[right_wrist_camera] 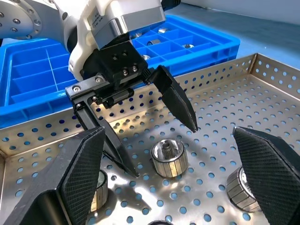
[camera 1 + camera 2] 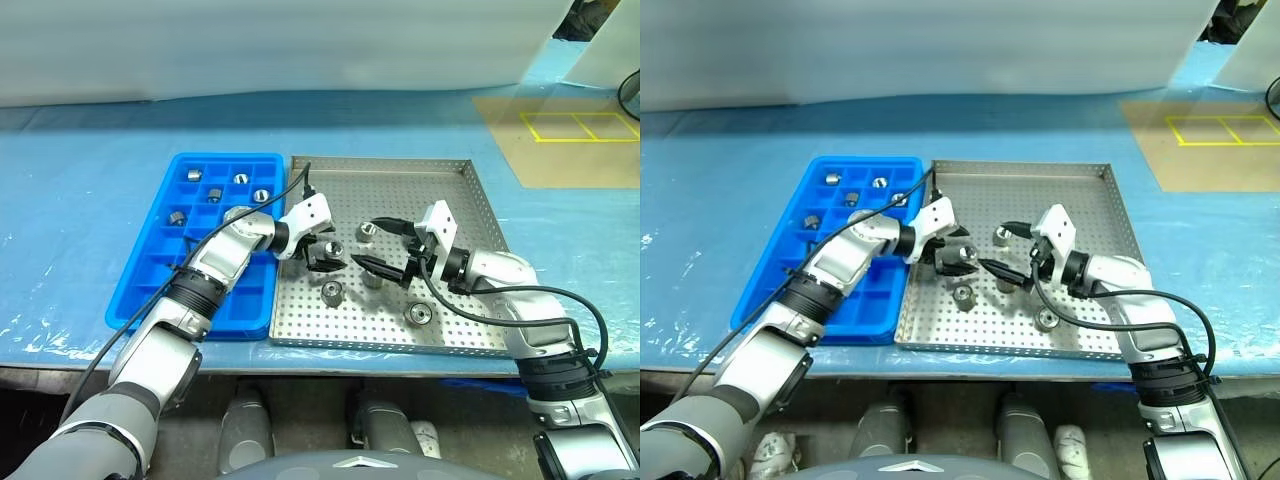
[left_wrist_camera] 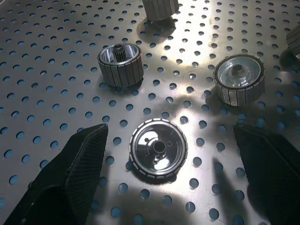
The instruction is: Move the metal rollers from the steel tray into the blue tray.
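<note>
Both black two-fingered grippers gape empty over the square perforated steel tray (image 2: 455, 175), the left gripper (image 1: 161, 150) straddling one small ribbed silvery metal roller (image 1: 169, 158) with its fingers clear of it, the right gripper (image 2: 378, 266) nearby, others lying loose around them and several in the compartmented blue plastic tray (image 2: 150, 275) alongside.

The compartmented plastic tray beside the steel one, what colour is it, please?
Bright blue compartmented plastic tray, clearest in the left eye view.

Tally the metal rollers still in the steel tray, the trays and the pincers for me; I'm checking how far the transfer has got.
metal rollers in the steel tray: 5
trays: 2 (steel tray, blue tray)
pincers: 2 (left pincer, right pincer), both open
Total: 9
</note>
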Available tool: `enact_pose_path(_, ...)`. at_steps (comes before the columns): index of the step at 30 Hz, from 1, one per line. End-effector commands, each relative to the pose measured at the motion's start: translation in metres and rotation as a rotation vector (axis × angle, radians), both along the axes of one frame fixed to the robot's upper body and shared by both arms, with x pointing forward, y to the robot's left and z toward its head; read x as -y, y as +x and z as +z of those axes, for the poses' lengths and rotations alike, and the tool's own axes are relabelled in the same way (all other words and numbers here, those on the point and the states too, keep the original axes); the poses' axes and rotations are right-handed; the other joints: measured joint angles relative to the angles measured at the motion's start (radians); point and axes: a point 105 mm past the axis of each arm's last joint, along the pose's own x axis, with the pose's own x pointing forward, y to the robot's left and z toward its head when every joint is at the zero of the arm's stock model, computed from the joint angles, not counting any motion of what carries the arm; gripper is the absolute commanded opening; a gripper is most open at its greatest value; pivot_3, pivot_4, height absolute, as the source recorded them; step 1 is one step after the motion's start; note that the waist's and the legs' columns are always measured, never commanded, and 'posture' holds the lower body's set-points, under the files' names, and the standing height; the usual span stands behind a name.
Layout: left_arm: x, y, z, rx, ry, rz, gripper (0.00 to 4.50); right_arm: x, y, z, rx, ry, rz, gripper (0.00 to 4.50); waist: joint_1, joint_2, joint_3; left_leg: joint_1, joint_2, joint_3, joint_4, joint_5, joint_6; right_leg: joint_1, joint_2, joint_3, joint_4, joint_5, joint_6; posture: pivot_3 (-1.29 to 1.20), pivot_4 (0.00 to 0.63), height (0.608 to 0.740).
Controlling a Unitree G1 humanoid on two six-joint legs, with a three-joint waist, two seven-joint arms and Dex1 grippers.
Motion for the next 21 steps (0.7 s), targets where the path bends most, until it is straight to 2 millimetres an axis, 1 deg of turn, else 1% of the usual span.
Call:
enact_pose_path(1,-0.002,0.003,-0.002,0.016,0.046,0.015,4.48,-0.002,-0.004,0.015,0.063,0.004,0.011,4.50,0.000,0.000,0.000,0.000,0.000,0.000,0.000,0.000,0.000,0.000,0.000,0.000,0.000,0.000,0.000,-0.23,0.150,0.740)
enact_pose_path(5,-0.004,0.004,-0.010,0.014,0.068,0.051,4.48,-0.005,-0.005,0.015,0.065,0.009,0.008,4.50,0.000,0.000,0.000,0.000,0.000,0.000,0.000,0.000,0.000,0.000,0.000,0.000,0.000,0.000,0.000,-0.23,0.150,0.740)
enact_pose_path(7,-0.001,0.004,-0.009,0.017,0.040,0.068,4.48,-0.008,-0.005,0.016,0.064,0.016,0.011,4.50,0.000,0.000,0.000,0.001,0.000,0.000,0.000,0.000,0.000,0.001,0.000,0.000,0.000,0.000,0.000,-0.23,0.150,0.740)
enact_pose_path(8,0.002,0.004,-0.008,0.013,0.011,0.079,4.10,-0.009,-0.005,0.015,0.064,0.018,0.012,4.50,0.000,0.000,0.000,0.001,0.000,0.000,0.000,0.000,0.000,0.001,0.000,0.000,0.000,0.000,0.000,-0.23,0.150,0.740)
enact_pose_path(9,0.005,0.005,-0.007,0.012,-0.012,0.086,3.87,-0.010,-0.005,0.015,0.064,0.020,0.013,4.50,0.000,0.000,0.000,0.001,0.000,0.000,0.000,0.000,0.000,0.001,0.000,0.000,0.000,0.000,0.000,-0.23,0.150,0.740)
enact_pose_path(10,0.007,0.004,-0.006,0.008,-0.031,0.092,3.56,-0.011,-0.005,0.014,0.064,0.020,0.014,4.50,0.000,0.000,0.000,0.001,0.000,0.000,0.000,0.000,0.000,0.001,0.000,0.000,0.000,0.000,0.000,-0.23,0.150,0.740)
enact_pose_path(12,0.007,0.002,-0.012,0.008,-0.016,0.088,2.88,-0.012,-0.005,0.015,0.068,0.023,0.013,4.50,0.000,0.000,0.000,0.001,0.000,0.000,0.000,0.000,0.000,0.001,0.000,0.000,0.000,0.000,0.000,-0.23,0.150,0.740)
enact_pose_path(14,0.006,0.000,-0.016,0.002,-0.007,0.086,2.07,-0.013,-0.004,0.015,0.071,0.027,0.010,4.50,0.000,0.000,0.000,0.000,0.000,0.000,0.000,0.000,0.000,0.001,0.000,0.000,-0.001,0.000,0.000,-0.23,0.150,0.740)
enact_pose_path(15,0.005,-0.001,-0.017,-0.002,-0.006,0.086,1.80,-0.012,-0.004,0.016,0.073,0.028,0.008,4.50,0.000,0.000,0.000,-0.001,0.000,0.000,-0.001,0.000,0.000,0.000,0.000,0.000,-0.002,0.000,0.000,-0.23,0.150,0.740)
enact_pose_path(16,0.005,-0.002,-0.018,-0.004,-0.005,0.085,1.69,-0.012,-0.004,0.016,0.074,0.029,0.006,4.50,0.000,0.000,0.000,-0.001,0.000,0.000,-0.001,0.000,0.000,0.000,0.000,0.000,-0.002,0.000,0.000,-0.24,0.150,0.740)
enact_pose_path(19,0.002,-0.005,-0.023,-0.015,0.027,0.081,1.69,-0.012,-0.004,0.016,0.075,0.027,0.003,4.50,-0.001,0.000,0.000,-0.001,0.000,0.000,-0.001,-0.001,0.001,0.000,0.000,0.000,-0.002,0.000,0.000,-0.24,0.150,0.740)
enact_pose_path(21,0.001,-0.005,-0.021,-0.018,0.020,0.082,1.69,-0.013,-0.004,0.016,0.076,0.028,0.003,4.50,-0.003,0.000,0.000,-0.001,0.000,0.000,-0.001,-0.001,0.001,0.000,0.000,0.000,-0.002,0.000,0.000,-0.23,0.150,0.740)
